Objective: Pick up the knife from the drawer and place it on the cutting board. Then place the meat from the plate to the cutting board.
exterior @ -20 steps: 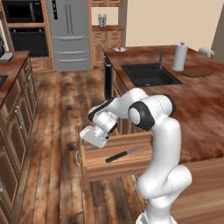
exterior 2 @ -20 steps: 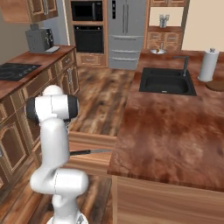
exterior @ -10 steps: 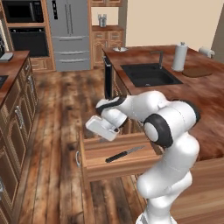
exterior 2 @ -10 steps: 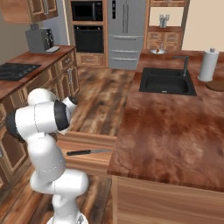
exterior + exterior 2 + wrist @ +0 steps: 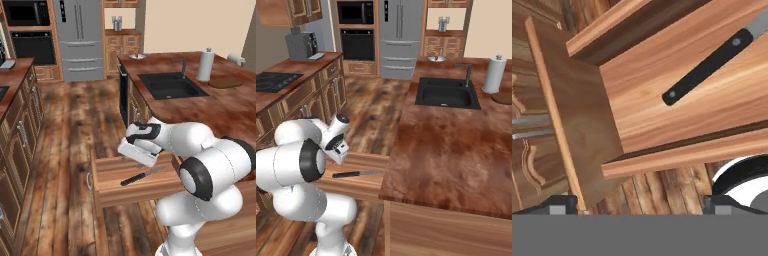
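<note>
Currently the end effector (image 5: 139,156) is hovering above the pulled-out drawer (image 5: 107,187) with its fingers spread wide apart and gripping nothing. Inside, the knife (image 5: 142,176) is lying flat on the drawer's wooden floor, its dark handle (image 5: 706,67) angled toward the drawer front, and the blade is pointing back toward the counter (image 5: 451,150).

I counted one knife (image 5: 142,176) lying in one open drawer (image 5: 107,172), and one cutting board (image 5: 226,82) on the far surface beside one paper-towel roll (image 5: 205,65). I also made out one sink (image 5: 446,93), one fridge (image 5: 79,37), one wall oven (image 5: 357,44) and one plate (image 5: 436,58).
</note>
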Available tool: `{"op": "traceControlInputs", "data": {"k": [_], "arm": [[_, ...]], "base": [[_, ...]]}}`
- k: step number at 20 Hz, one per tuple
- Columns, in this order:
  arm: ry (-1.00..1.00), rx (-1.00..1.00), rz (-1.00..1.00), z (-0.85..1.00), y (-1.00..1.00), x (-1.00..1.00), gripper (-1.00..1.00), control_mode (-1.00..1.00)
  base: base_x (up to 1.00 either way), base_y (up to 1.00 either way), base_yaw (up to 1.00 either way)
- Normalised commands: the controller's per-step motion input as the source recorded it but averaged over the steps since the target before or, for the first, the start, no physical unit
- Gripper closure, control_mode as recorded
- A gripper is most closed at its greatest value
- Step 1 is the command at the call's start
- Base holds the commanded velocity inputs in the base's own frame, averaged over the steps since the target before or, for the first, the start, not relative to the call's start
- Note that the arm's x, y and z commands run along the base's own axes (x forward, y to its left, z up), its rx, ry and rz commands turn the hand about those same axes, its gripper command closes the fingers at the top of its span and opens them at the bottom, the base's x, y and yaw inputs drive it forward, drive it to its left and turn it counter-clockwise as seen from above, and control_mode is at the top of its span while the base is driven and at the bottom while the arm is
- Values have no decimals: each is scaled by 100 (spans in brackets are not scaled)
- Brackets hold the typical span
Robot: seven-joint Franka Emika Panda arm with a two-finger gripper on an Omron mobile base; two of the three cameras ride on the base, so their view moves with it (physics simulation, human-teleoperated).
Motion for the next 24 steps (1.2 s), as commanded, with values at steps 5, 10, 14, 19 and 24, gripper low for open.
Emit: {"op": "traceControlInputs", "data": {"k": [5, 10, 14, 19, 24], "arm": [[30, -17, -48, 0, -59, 0, -100, -100], [10, -13, -17, 0, -4, 2, -100, -100], [0, -7, 0, -11, 0, 18, -100, -100], [3, -8, 0, -22, -2, 28, -100, -100], [3, -9, 0, -35, -16, 18, -100, -100]], "base": [[0, 0, 0], [0, 0, 0], [0, 0, 0], [0, 0, 0], [0, 0, 0]]}}
